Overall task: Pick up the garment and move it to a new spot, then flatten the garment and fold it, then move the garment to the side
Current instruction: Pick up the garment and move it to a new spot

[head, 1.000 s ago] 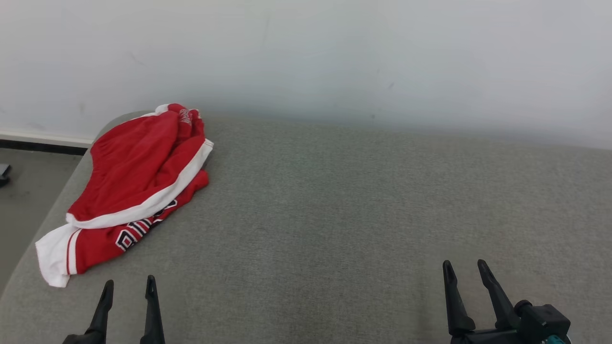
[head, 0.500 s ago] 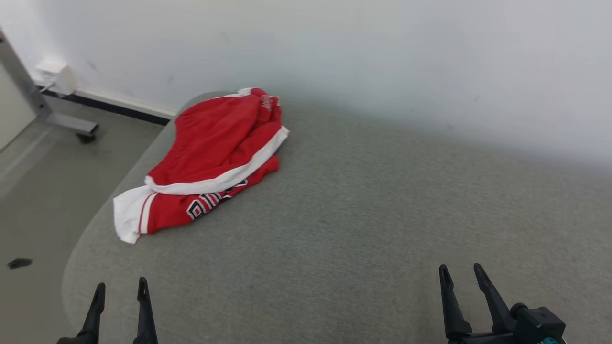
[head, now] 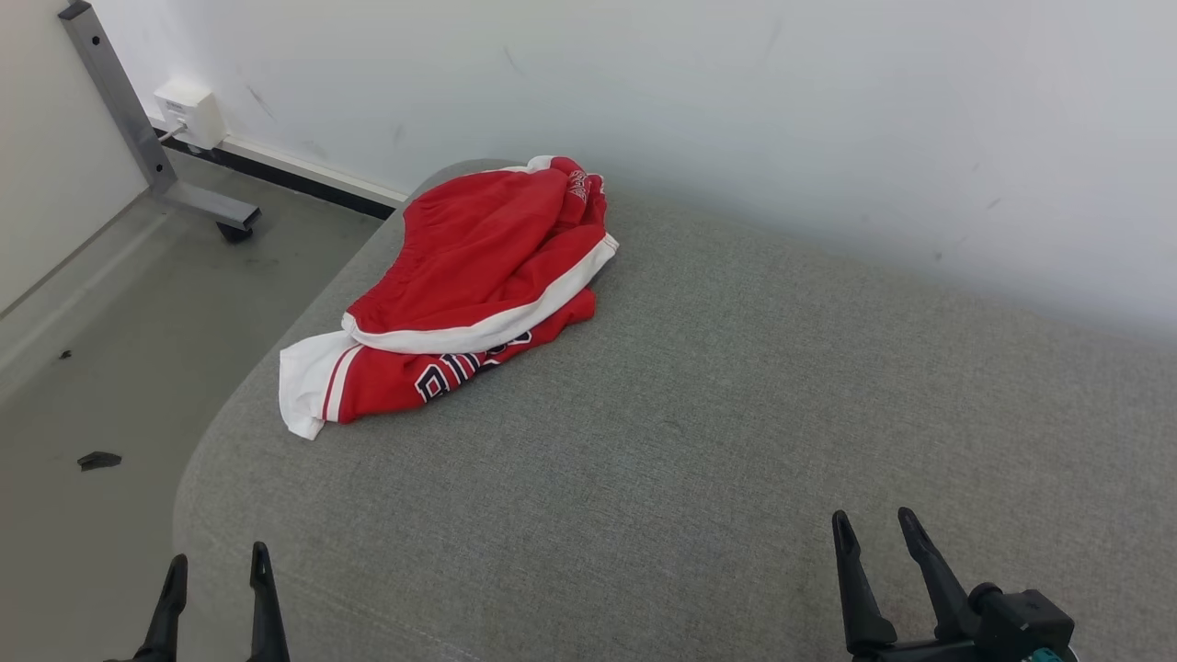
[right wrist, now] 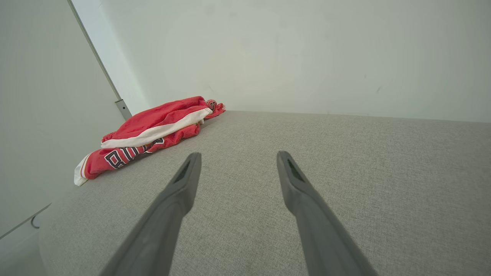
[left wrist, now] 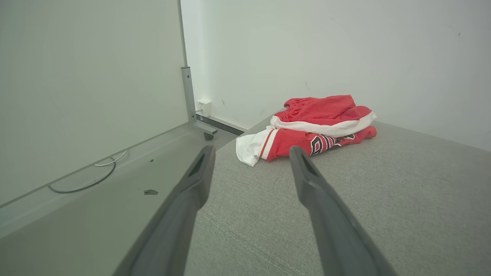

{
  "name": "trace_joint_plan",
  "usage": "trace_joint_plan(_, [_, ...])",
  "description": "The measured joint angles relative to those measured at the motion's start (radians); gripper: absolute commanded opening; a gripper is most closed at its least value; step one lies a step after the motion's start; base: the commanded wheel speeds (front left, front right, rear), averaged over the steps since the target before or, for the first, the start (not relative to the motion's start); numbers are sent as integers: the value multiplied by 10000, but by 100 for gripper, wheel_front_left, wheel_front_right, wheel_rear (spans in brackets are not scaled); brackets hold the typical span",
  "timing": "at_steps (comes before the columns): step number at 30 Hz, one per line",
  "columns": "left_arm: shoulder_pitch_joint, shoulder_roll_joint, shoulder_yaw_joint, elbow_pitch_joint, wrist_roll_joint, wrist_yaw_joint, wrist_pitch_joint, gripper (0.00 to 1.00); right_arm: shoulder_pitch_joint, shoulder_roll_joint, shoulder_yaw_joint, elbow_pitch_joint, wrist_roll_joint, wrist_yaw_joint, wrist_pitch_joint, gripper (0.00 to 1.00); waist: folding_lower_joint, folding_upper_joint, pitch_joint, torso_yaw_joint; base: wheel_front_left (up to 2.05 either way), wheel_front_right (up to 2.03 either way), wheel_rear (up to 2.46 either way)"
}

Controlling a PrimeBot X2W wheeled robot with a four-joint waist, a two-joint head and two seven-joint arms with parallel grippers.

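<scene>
The garment (head: 469, 294) is a crumpled pair of red shorts with white trim and dark lettering, bunched near the far left corner of the grey fabric surface (head: 699, 414). In the wrist views the garment (left wrist: 318, 128) (right wrist: 147, 134) lies well ahead of the fingers. My left gripper (head: 216, 565) stands open at the lower left, over the surface's near left edge, with nothing between its fingers. At the lower right my right gripper (head: 872, 529) is open too and holds nothing. Both grippers (left wrist: 249, 151) (right wrist: 236, 157) are far short of the garment.
A white wall (head: 736, 110) runs along the back of the surface. Left of the surface is bare floor (head: 110, 349) with a grey metal stand on a caster (head: 147, 147), a white wall box (head: 188, 110), a cable (left wrist: 88, 180) and a small dark scrap (head: 98, 460).
The head camera has turned left, so the garment now sits nearer the picture's centre and the floor, stand and wall box have come into sight. Both grippers stay open.
</scene>
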Motion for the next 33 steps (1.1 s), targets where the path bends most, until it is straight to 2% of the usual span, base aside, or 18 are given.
trace_joint_plan(7, [-264, 58, -35, 117, 15, -107, 0, 100, -81, -6, -4, -12, -12, 0, 0, 100, 0, 0, 104, -101, 0, 0, 0])
trace_joint_plan(14, [-1540, 736, 360, 238, -121, -299, 0, 100, -289, -221, -142, -155, -180, 0, 56, 100, 0, 0, 388, -613, 0, 0, 0])
trace_joint_plan(26, [-5437, 1695, 882, 648, -1137, -520, 401, 100, -1161, -959, -1212, -1168, -326, 0, 232, 100, 1, 1, 1936, -1863, 0, 0, 0])
trace_joint_plan(33, [-7993, 2397, 761, 1772, -1360, -627, 1114, 100, -1277, -1409, -2082, -1776, -380, 0, 278, 100, 3, 1, 3259, -2608, 0, 0, 0])
